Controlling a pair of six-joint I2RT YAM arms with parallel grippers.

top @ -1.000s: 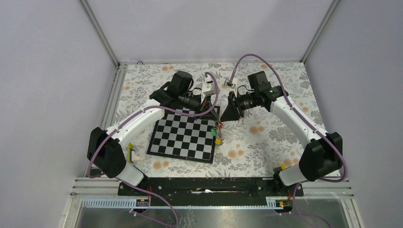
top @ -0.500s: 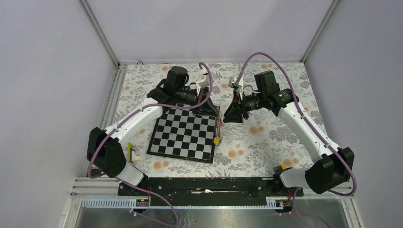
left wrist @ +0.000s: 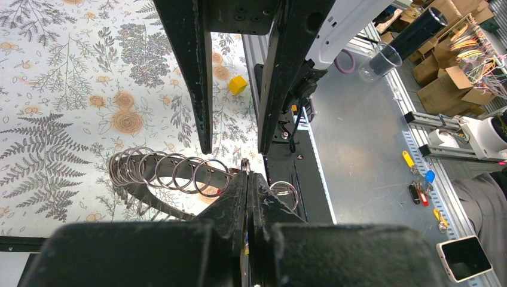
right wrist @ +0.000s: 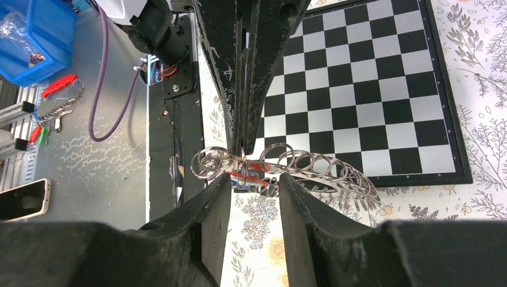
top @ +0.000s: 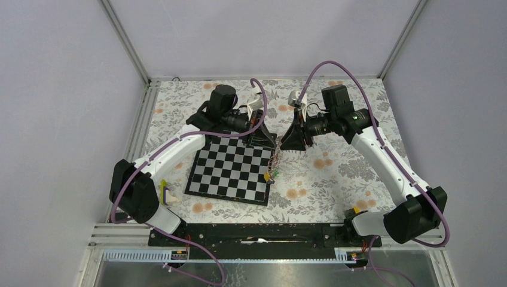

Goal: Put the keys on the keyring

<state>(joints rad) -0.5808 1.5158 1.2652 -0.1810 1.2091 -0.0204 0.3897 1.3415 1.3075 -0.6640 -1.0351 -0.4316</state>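
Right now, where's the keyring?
The keyring hangs from the shut left gripper, centre of the right wrist view, by the chessboard edge. The open right gripper is right in front of it.

Chessboard [top: 230, 168] lay flat on a counter [top: 341, 173] covered in a floral print.

The black-bordered board sat left of centre, turned slightly askew. A small yellow cube [left wrist: 238, 85] rested on the print near the counter's front edge. Off the counter, a blue bin [right wrist: 30, 42], a smartphone [right wrist: 21, 200] lying face up and open cardboard boxes [left wrist: 442, 66] were visible.
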